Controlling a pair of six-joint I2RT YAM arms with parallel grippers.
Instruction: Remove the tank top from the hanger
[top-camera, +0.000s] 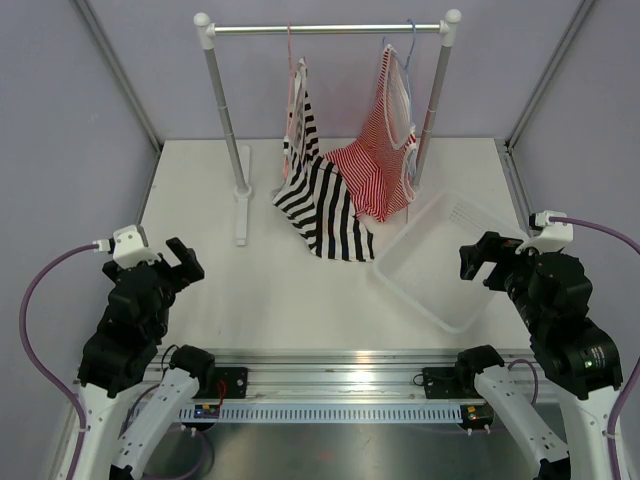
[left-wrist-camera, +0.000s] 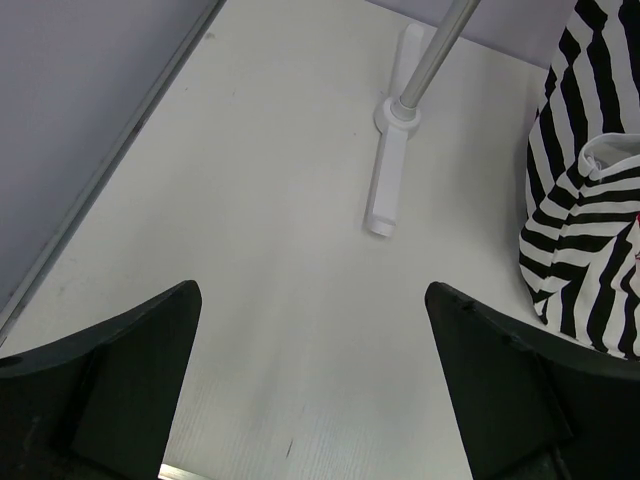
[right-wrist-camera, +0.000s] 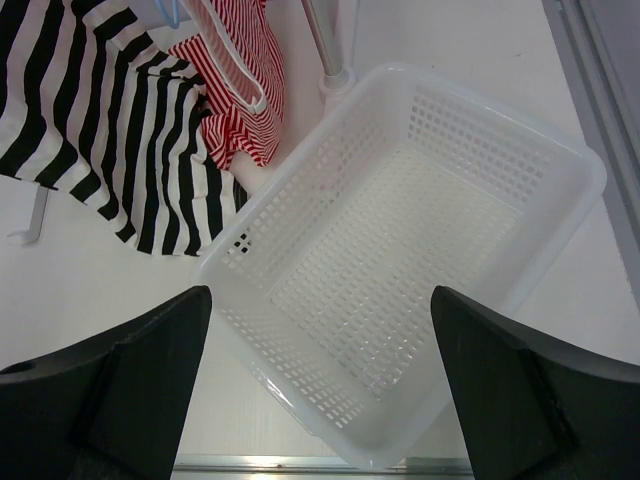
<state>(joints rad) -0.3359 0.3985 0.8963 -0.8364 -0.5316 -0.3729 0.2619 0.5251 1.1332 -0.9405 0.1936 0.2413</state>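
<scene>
I see matte white table (top-camera: 250, 300). Tubular metal garment rack (top-camera: 325, 29) at 12 o'clock. Rectangular perforated plastic basket (top-camera: 405, 290) at 3 o'clock. Tank top (top-camera: 322, 205), soft, wide black-white stripes, hangs on thin pink wire hanger (top-camera: 291, 60) at 12 o'clock, hem crumpled on table. Left gripper (top-camera: 172, 262), right gripper (top-camera: 488, 255): black fingers spread wide, nothing held.

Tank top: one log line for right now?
tank top: hanging from hanger, hem on table | left pincer: open, empty | right pincer: open, empty
</scene>
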